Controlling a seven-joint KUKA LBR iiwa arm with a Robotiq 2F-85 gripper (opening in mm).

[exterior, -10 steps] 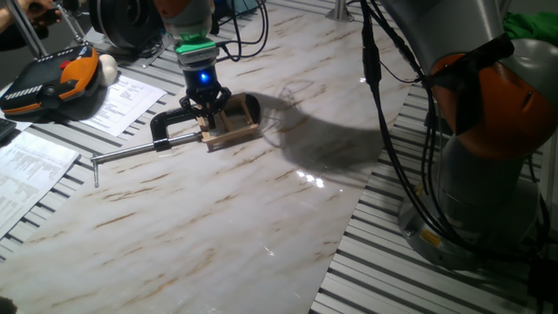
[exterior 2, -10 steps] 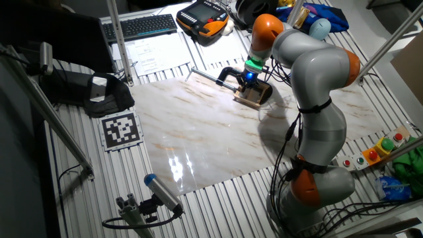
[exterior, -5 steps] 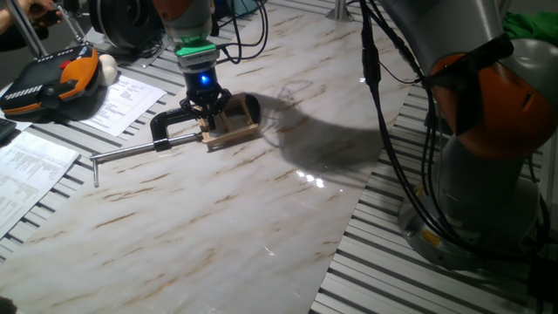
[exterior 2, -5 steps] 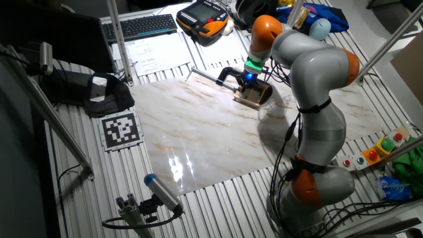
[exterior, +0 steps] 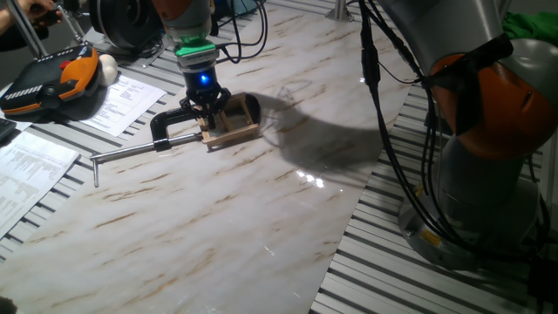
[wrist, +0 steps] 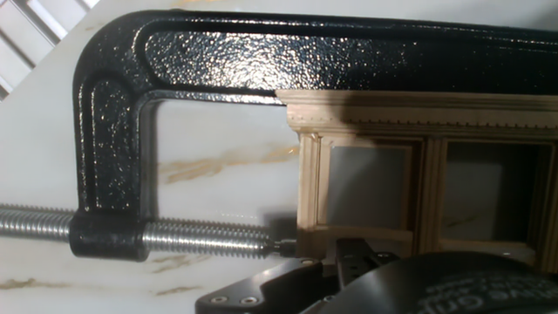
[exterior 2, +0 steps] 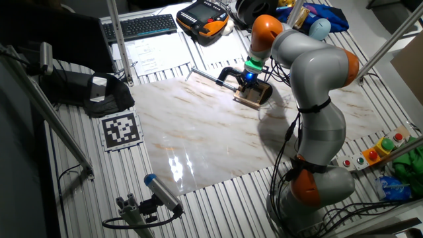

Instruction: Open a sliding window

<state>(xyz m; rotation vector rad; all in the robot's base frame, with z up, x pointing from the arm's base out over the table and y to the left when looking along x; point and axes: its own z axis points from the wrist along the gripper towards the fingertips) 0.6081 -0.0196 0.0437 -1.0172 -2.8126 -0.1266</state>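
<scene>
Nothing has shifted since a second ago: my gripper [exterior: 209, 112] hangs over the sliding window [exterior: 232, 131], clamped flat by a black C-clamp [wrist: 113, 131] on the marble worktop [exterior: 218, 218]; jaws shut on nothing.

Sliding window [wrist: 410, 187] right side cut off.

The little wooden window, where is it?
In both fixed views the window lies on the marble table, held in the black clamp, right under the gripper.
</scene>
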